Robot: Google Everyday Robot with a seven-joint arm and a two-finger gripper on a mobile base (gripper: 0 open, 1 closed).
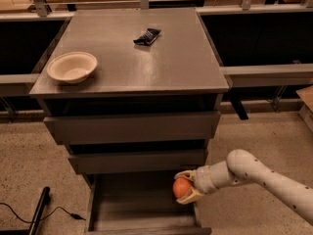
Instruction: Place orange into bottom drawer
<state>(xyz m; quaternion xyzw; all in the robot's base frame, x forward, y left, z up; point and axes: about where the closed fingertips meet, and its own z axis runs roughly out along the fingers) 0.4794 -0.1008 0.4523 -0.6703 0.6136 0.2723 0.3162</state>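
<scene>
The orange (181,187) is small and round. My gripper (185,188) is shut on it, its pale fingers (190,197) wrapped above and below the fruit. The white arm reaches in from the lower right. The gripper holds the orange over the right side of the bottom drawer (142,209), which is pulled out, open and shows a bare grey-brown floor. The two wider drawers above it are closed or nearly closed.
A beige bowl (72,67) sits on the left of the cabinet top (161,58). A black snack wrapper (147,36) lies near its back. A black rod and cable (39,212) lie on the floor at lower left.
</scene>
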